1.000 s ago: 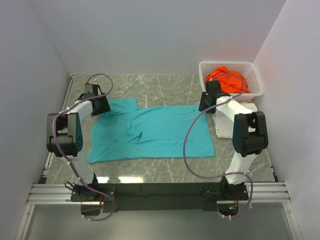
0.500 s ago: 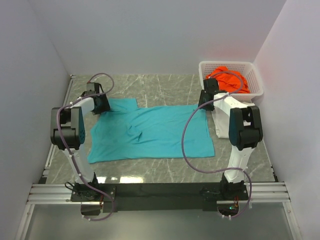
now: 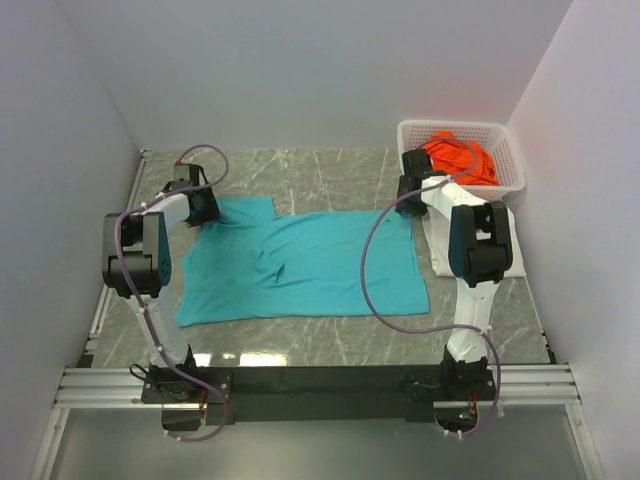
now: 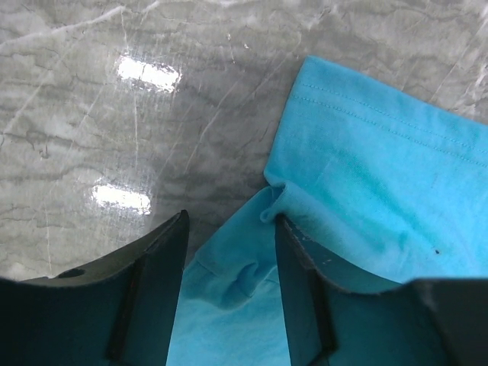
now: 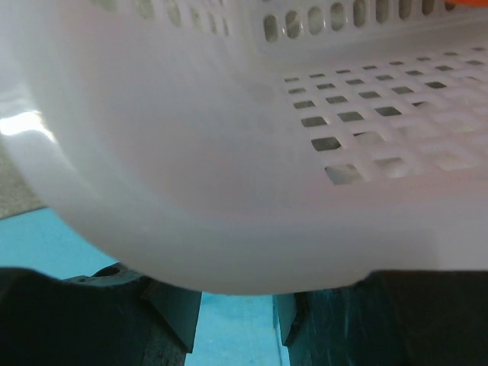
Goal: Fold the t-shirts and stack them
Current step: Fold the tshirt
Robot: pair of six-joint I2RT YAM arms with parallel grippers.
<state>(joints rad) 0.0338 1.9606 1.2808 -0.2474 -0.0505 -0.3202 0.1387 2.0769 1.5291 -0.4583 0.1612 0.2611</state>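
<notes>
Straddling teal t-shirt [image 4: 381, 175], left end effector [image 4: 230, 221]

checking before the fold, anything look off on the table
The teal shirt is not flat: a ridge bunches left of its middle, and its edge is curled at the left gripper. The right gripper crowds the basket.

Lab test cell (bare white walls [image 3: 300, 70], railed marble table [image 3: 330, 170])

My right gripper [image 3: 407, 196] moves up against the basket's [image 3: 512, 160] near-left corner, its elbow swinging in closer too. My left gripper [image 3: 198, 206] shifts slightly closer to the basket.
</notes>
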